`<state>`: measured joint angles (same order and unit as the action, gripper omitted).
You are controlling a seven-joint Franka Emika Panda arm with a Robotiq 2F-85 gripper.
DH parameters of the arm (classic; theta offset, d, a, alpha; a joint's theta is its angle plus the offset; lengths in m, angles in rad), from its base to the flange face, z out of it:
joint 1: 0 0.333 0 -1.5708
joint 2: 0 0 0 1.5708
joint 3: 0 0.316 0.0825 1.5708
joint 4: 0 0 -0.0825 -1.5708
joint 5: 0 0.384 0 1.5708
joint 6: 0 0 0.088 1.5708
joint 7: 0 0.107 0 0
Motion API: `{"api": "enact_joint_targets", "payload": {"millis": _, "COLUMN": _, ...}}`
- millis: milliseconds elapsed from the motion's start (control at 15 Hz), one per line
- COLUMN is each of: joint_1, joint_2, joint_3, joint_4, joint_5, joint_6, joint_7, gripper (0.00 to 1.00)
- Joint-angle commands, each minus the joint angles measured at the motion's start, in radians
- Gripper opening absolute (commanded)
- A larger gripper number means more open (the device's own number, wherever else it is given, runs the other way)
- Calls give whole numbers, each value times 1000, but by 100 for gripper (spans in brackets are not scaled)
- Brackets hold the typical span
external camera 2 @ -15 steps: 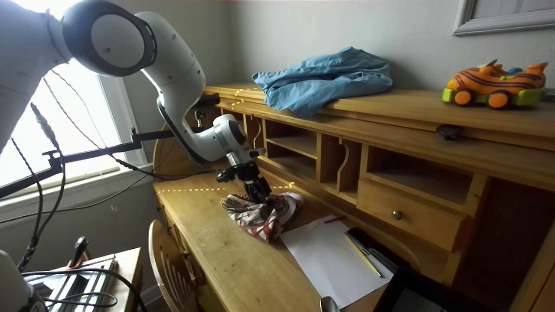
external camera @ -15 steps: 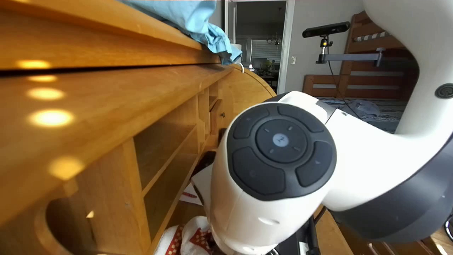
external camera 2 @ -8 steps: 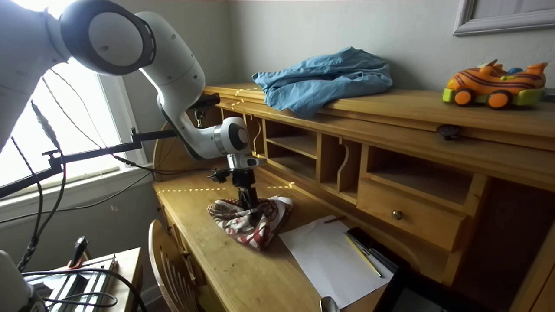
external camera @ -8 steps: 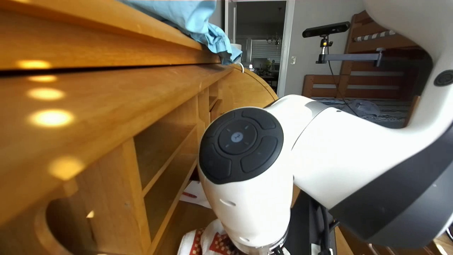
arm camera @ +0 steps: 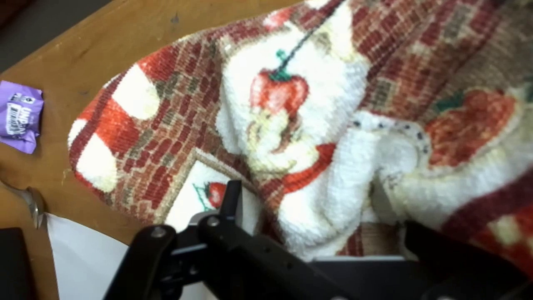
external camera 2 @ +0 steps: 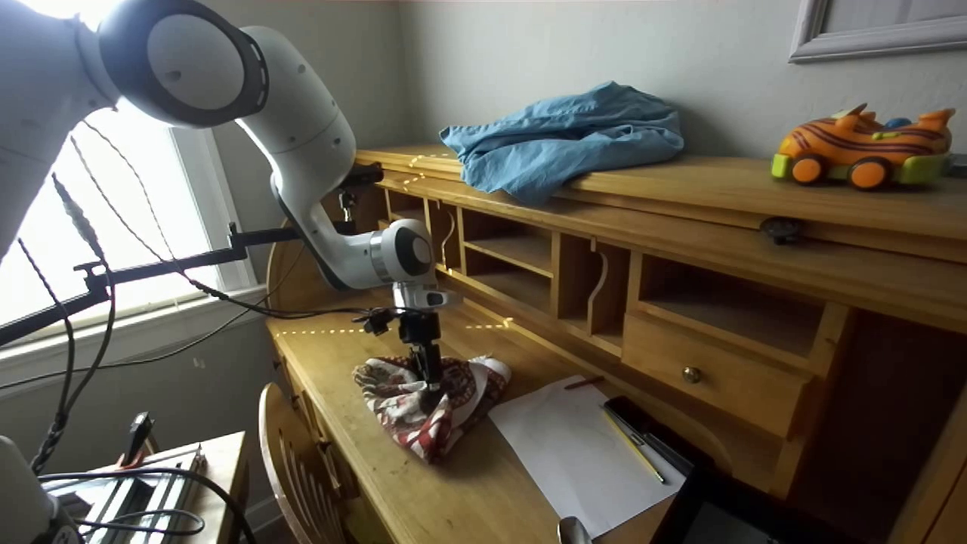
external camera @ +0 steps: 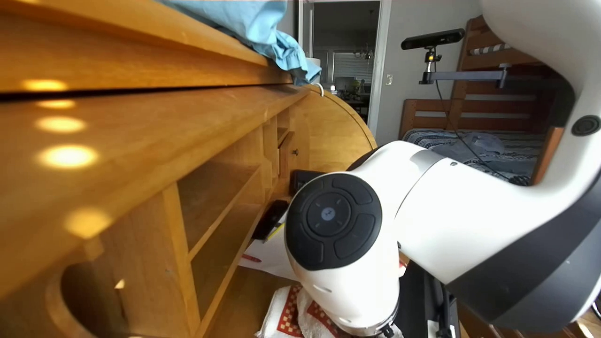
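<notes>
The towel (arm camera: 300, 121) is rough cloth; the desk (external camera 2: 468, 495), smooth wood.

bedroom in a home, wooden bed (external camera: 490, 123), pigeonholed desk (external camera 2: 453, 491), orange toy car (external camera 2: 861, 151)

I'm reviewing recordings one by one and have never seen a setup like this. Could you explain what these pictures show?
The white machine is a robot arm; its black end effector does the grasping. Two pictures are taken from outside the robot; the close-up is taken from its wrist. On the wooden desk lies a crumpled, patterned towel, with white paper, a yellow pencil, a purple packet and what looks like a spoon nearby. A blue cloth and an orange toy car sit on the ledge above. The end effector points down at the towel, jaws apart; its fingers seem to reach into the folds, but nothing looks held.
</notes>
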<state>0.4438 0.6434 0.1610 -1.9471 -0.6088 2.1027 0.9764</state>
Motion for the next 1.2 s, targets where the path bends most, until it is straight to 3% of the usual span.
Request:
{"api": "enact_joint_targets", "payload": {"millis": 0, "joint_1": 29, "joint_2": -59, "joint_3": -21, "joint_4": -70, "joint_5": 20, "joint_6": 4, "joint_7": 30, "gripper": 100}}
{"api": "enact_joint_targets", "payload": {"millis": 600, "joint_1": 43, "joint_2": -246, "joint_3": 12, "joint_4": -185, "joint_5": 18, "joint_6": -38, "joint_7": 102, "gripper": 100}}
{"api": "enact_joint_targets", "payload": {"millis": 1133, "joint_1": 44, "joint_2": -322, "joint_3": 37, "joint_4": -240, "joint_5": -55, "joint_6": -7, "joint_7": 118, "gripper": 100}}
